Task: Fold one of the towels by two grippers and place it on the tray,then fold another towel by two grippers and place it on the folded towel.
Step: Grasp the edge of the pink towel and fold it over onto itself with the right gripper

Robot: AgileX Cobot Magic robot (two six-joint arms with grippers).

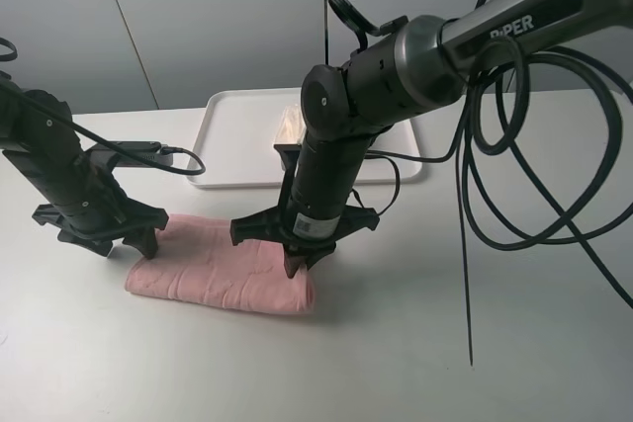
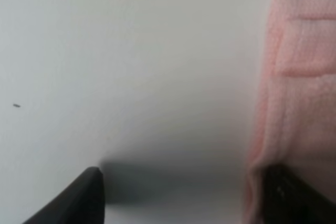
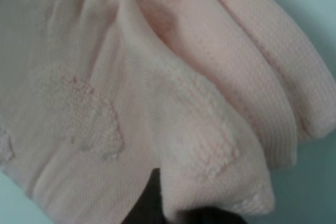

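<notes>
First half looks done: the cream towel [image 1: 289, 126] sits on the white tray [image 1: 232, 145] at upper centre of the high view. The right arm hides most of it, so I can't tell how neat the fold is.

Now the pink towel [image 1: 223, 269]. It lies on the counter [image 1: 415, 343] at lower centre-left, doubled into a long thick strip and well short of the tray.

The right hand [image 1: 295, 269] is down on the strip's right end and closed, and its wrist view shows a corner of pink cloth pinched in it. The left hand [image 1: 134, 244] is at the left end with its fingers spread wide. There is bare counter between them, and the towel's edge is just beside one finger, so nothing is gripped there.

By my reckoning the left hand has yet to take hold. Before that, the right hand folds its end leftward. Then come the lift and setting the pink towel on top of the cream one.
</notes>
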